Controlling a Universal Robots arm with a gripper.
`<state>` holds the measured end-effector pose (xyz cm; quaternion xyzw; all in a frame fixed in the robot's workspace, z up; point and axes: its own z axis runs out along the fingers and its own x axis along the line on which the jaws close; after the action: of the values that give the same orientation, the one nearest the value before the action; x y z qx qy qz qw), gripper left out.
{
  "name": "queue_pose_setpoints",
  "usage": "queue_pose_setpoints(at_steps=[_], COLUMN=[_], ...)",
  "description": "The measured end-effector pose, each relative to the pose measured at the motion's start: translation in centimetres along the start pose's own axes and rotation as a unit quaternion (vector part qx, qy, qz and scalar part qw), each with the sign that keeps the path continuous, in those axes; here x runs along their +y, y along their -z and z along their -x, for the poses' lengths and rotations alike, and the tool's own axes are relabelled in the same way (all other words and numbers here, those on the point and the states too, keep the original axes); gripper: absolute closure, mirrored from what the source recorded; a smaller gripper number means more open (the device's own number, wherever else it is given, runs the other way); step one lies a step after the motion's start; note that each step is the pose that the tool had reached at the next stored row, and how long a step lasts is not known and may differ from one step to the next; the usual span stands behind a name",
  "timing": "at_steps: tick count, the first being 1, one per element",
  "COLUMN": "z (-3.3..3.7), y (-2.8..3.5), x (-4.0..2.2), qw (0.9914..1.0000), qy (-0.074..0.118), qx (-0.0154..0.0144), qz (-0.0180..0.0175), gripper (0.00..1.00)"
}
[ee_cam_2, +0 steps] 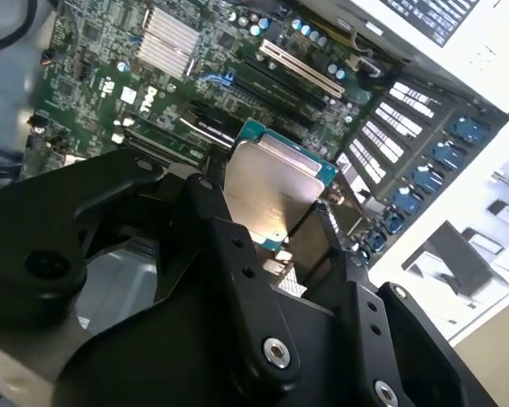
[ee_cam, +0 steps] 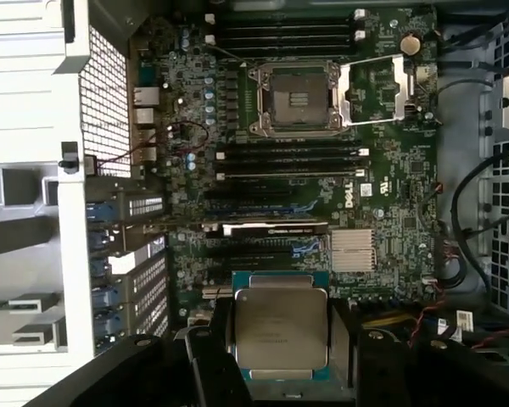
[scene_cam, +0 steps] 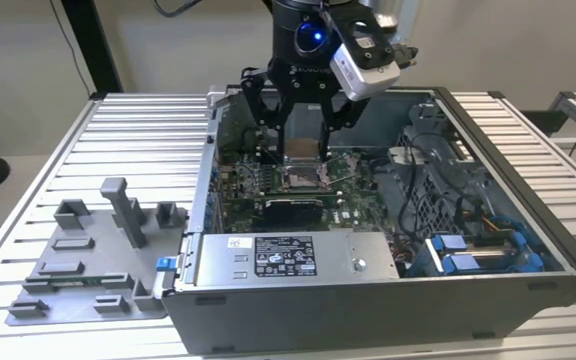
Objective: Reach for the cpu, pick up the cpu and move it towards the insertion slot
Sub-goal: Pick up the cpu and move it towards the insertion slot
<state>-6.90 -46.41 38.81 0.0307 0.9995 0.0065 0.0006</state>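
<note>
The cpu (ee_cam: 280,326), a flat silver square with tan and teal edges, hangs above the green motherboard (ee_cam: 382,153) with my gripper (ee_cam: 282,360) shut on it. Black fingers (ee_cam: 205,360) press two opposite edges; the second wrist view shows the cpu (ee_cam_2: 271,182) held the same way in the gripper (ee_cam_2: 280,233). The insertion slot (ee_cam: 293,97), a silver-framed socket with a dark centre and its retention frame swung open, lies some way from the chip across the board. In the exterior view the gripper (scene_cam: 303,154) hovers inside the open computer case, well above the board and to the front of the insertion slot (scene_cam: 303,176).
The case walls (scene_cam: 488,112) ring the board. A grey power supply (scene_cam: 288,255) lies at the front, with cables and a blue drive cage (scene_cam: 478,251) on the exterior view's right. A grey fixture plate (scene_cam: 78,262) with blocks sits outside on the slatted table. Memory slots (ee_cam: 288,161) flank the socket.
</note>
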Motion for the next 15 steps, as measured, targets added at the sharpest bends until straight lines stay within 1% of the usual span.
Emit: queue_pose_setpoints(at_steps=[5, 8, 9, 11, 15], z=[2.03, 2.97, 3.11, 3.14, 3.15], y=[-0.02, -0.04, -0.06, -0.07, -0.08], x=[0.13, 0.22, 0.29, 0.37, 0.37], qw=[1.0, 1.0, 1.0, 1.0, 1.0], qy=[0.0, 0.0, 0.0, 0.0, 0.0], qx=[0.0, 0.0, 0.0, -0.0001, -0.0001], qz=[0.0, -0.0003, -0.0007, -0.0016, -0.0019], gripper=[1.0, 1.0, 1.0, 1.0, 1.0])
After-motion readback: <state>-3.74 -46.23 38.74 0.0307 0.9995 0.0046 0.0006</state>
